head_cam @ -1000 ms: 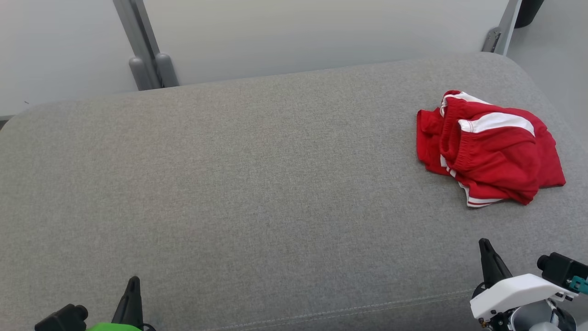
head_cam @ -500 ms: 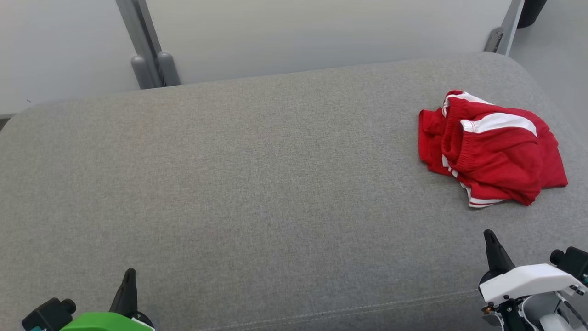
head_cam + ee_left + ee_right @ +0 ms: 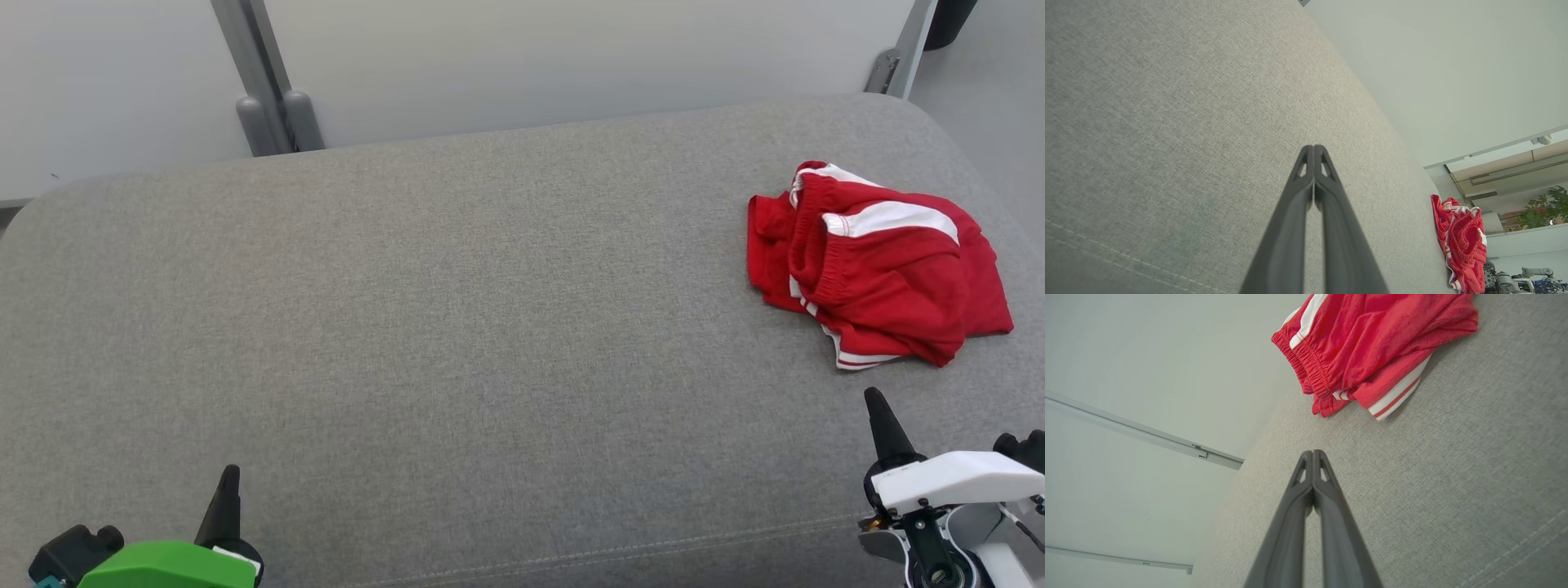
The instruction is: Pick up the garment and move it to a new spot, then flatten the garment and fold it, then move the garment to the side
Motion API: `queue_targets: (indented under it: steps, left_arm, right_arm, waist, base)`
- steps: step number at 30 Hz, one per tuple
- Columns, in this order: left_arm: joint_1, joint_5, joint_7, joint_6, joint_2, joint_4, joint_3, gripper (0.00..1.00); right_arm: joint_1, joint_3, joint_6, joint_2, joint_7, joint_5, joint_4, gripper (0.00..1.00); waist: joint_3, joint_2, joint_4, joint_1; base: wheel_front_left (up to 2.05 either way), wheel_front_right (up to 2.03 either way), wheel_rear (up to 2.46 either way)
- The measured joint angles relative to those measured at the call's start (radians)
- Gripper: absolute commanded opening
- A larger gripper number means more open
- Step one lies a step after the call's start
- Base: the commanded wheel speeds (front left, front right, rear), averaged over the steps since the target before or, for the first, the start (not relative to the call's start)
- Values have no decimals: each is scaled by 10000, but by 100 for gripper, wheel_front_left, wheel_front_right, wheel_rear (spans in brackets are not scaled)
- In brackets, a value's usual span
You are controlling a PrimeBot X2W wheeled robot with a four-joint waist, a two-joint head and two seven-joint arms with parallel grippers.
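Looking down from the head, you have the garment (image 3: 878,269) lying crumpled near the far right corner of the cushion (image 3: 490,327); it is red with white stripes, its elastic waistband bunched on top, and it rests wholly on the cushion's grey fabric. Your left gripper (image 3: 226,482) sits at the cushion's near left edge, well apart from the garment. Your right gripper (image 3: 876,402) sits at the cushion's near right edge, near the garment but not touching it, with bare fabric between them. On the left wrist view the fingers (image 3: 1290,228) are clenched tip to tip with nothing between them, above bare cushion. On the right wrist view the fingers (image 3: 1288,531) are likewise pressed together and empty, pointing at the garment's striped hem. A grey post (image 3: 265,90) stands behind the cushion's far left edge
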Motion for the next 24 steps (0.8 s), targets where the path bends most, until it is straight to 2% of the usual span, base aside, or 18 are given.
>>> queue_targets:
  steps: [24]
  left_arm:
    - [-697,-2654,719,-558,-261,412,677,0]
  right_arm:
    - [-440,-878,527,339,748,2997,54,0]
  waist:
    - [19,0,90,0]
  base:
    - [0,0,0]
